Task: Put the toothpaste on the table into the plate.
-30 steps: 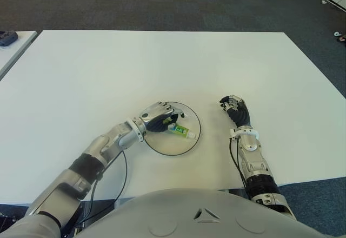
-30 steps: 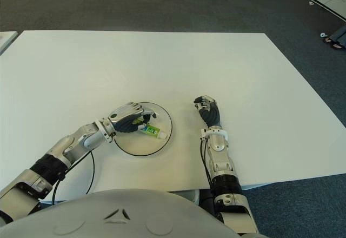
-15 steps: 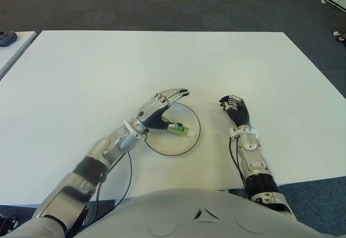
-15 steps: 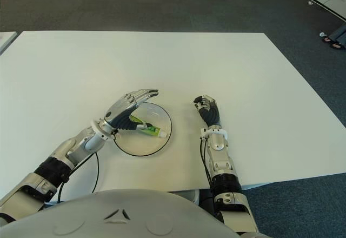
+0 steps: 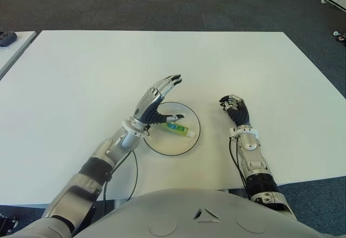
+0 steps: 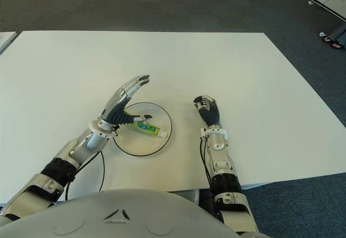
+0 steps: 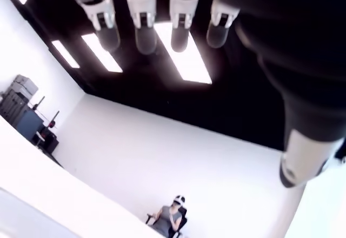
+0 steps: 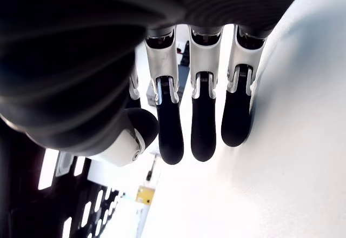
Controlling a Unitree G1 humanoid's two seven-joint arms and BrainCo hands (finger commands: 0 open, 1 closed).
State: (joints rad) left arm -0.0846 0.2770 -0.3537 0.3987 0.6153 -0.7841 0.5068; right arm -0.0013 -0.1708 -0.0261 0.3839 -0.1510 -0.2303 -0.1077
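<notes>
1. Nearest to the robot – the left hand (image 5: 154, 105) is raised over the far-left edge of the plate (image 5: 186, 142), fingers (image 5: 168, 82) stretched out straight and spread, holding nothing. Its wrist view just shows fingertips against ceiling lights, so it's tipped upward.
2. The toothpaste (image 5: 177, 128) is lying flat inside the plate, roughly middle, white cap end pointing to the robot's right. It's a small green-and-white tube. No hand is touching it, so by my read the task is basically done.
3. Handling guess: light, soft-walled tube, a bit slick, not fragile. It'll squash if pinched hard in the belly – I'd take it across the width near the stiffer cap shoulder, or lightly mid-body.
4. The right hand (image 5: 234, 108) shows on the bench (image 5: 162, 54) to the right of the plate, well apart from it. Fingers (image 8: 203, 124) curled in together, nothing in them.
5. Farther out the bench is just bare white top, then dark carpet. The left wrist view catches a person seated far off across the room.
</notes>
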